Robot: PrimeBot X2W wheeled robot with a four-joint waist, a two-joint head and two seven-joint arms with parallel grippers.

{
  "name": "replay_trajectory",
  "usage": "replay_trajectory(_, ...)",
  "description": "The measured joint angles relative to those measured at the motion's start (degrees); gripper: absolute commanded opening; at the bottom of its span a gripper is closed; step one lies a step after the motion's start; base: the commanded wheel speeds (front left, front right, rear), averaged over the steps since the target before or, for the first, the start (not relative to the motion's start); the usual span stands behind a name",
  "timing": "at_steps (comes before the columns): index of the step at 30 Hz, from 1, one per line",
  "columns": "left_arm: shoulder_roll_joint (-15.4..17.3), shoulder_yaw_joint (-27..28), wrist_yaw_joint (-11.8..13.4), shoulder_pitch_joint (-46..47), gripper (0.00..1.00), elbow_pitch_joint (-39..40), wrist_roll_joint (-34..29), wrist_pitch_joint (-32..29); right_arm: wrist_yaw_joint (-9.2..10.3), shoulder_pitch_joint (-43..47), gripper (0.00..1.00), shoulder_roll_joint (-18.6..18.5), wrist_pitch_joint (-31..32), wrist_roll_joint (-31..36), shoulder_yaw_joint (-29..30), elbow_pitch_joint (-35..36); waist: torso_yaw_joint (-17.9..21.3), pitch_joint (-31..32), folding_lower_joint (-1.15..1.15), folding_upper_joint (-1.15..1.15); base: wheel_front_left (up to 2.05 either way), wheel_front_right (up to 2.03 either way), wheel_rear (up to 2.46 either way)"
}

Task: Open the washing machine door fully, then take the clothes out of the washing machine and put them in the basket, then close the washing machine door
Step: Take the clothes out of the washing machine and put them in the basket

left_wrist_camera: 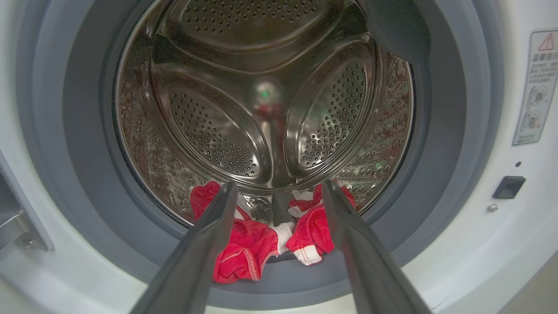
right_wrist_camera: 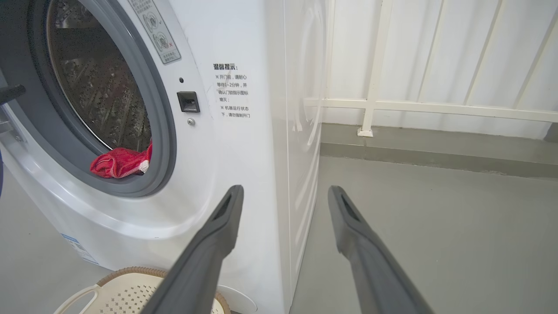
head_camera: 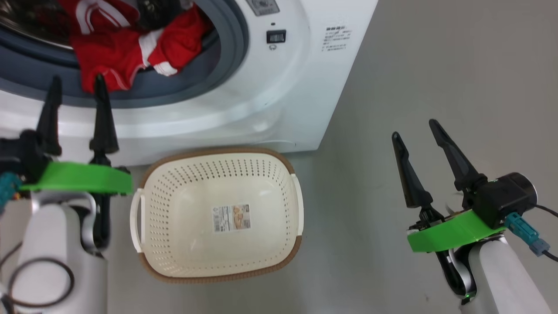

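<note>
I'm on unload: clothes [left_wrist_camera: 246,250] lie at 6 o'clock of the drum [left_wrist_camera: 261,109] mouth, basket [head_camera: 218,151] at washer's [head_camera: 296,87] 6 holds none. Left jaws and right jaws gape, empty. Next, I judge: left jaws in, pinch fabric.

The grey floor [head_camera: 414,65] carries the white washing machine [head_camera: 283,100] and, just before its front, the cream perforated basket [head_camera: 174,187], which stands upright with its brown rim near the machine's base

Glossy perforated steel drum [left_wrist_camera: 261,109], red cloth clothes [left_wrist_camera: 248,248], perforated plastic basket [head_camera: 279,205].
</note>
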State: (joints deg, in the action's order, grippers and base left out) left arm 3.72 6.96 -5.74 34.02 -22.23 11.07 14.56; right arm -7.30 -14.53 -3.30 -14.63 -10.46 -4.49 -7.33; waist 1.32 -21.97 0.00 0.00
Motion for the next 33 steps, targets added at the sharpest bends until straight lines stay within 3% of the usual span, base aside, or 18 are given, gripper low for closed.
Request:
replay_trajectory(11,2.7,-0.9,-0.2,13.1,1.0,-12.3,-0.6,-0.5,0.0,-3.4,1.0,-0.2,0.0,0.0,-1.8,0.3,1.1,-5.7,0.0,0.0,0.0,0.0,0.0)
replay_trajectory(17,4.3,-1.0,2.1,20.1,1.0,-17.2,-1.6,-3.9,0.0,-4.6,1.0,-0.4,0.0,0.0,-1.8,0.2,2.1,-8.7,0.0,0.0,0.0,0.0,0.0)
replay_trajectory(26,8.1,-4.8,7.2,24.8,1.0,-21.1,-8.2,-10.5,0.0,-6.0,1.0,-0.3,0.0,-0.1,-2.2,-0.2,3.2,-11.7,0.0,0.0,0.0,0.0,0.0)
replay_trajectory(33,9.9,-6.1,7.8,25.2,1.0,-22.0,-9.8,-17.7,0.0,-7.3,1.0,-0.1,0.0,-1.9,-3.0,-0.7,3.6,-12.7,0.0,0.0,0.0,0.0,0.0)
